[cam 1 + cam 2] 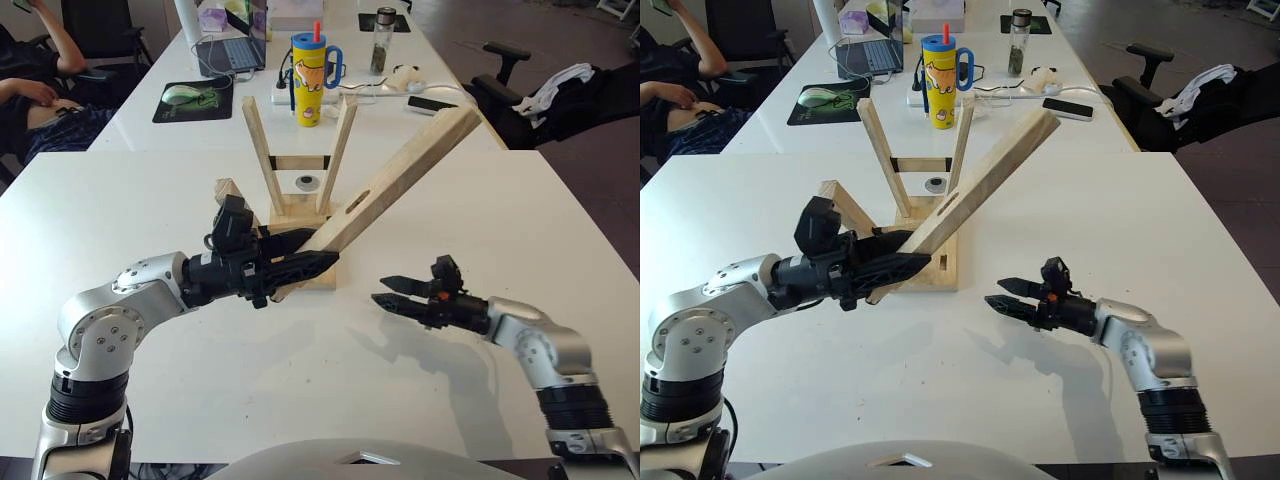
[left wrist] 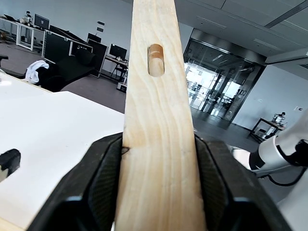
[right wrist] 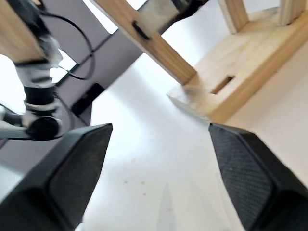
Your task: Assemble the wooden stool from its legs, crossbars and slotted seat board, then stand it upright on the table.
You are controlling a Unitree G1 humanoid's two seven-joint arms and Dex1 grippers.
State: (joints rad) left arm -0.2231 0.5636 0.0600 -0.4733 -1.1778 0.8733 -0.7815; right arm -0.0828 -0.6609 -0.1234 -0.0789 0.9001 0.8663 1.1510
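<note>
Leg [image 1: 400,175]: clamped in left gripper [image 1: 325,260], slanted in the air above seat [image 1: 322,281]; right gripper [image 1: 382,290] spread, beside seat.

Seat board [image 1: 933,272]: pale wood, flat on the worktop [image 1: 130,210], with one slot showing near its front edge.

Left leg [image 1: 262,150] and right leg [image 1: 338,150] stand up out of the board and splay into a V, tops well apart. A crossbar [image 1: 298,162], dark at both ends, joins them about halfway up.

Long leg [image 1: 400,172]: same wood, with an oval slot in its face. Its lower end is in the air above the board and it tilts up toward the far right. It is clamped near its low end between the left fingers [image 2: 103,185].

Fourth leg [image 1: 845,205] slants up and left from the board; its foot is hidden.
</note>
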